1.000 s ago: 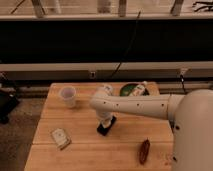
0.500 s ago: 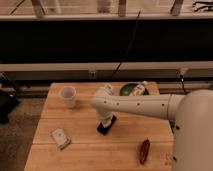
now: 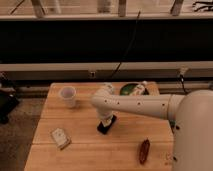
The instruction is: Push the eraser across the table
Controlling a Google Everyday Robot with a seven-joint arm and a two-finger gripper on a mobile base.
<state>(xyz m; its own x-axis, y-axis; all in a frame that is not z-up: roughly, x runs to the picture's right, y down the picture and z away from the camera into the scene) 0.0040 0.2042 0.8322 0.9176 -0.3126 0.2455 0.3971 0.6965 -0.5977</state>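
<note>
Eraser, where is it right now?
In the camera view, the eraser lies central on the table, under the pincer, between the pale box and reddish-brown item.

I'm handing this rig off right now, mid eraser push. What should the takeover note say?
Hand: shut, low over the middle of the table, apparently touching the eraser.
Eraser: lies flat near the table's middle. The white cup is at the far left, the pale box at the near left, and the reddish-brown item at the near right.
Done: hand brought to the eraser.
Left: push it across the table. How far it has travelled cannot be told.
</note>
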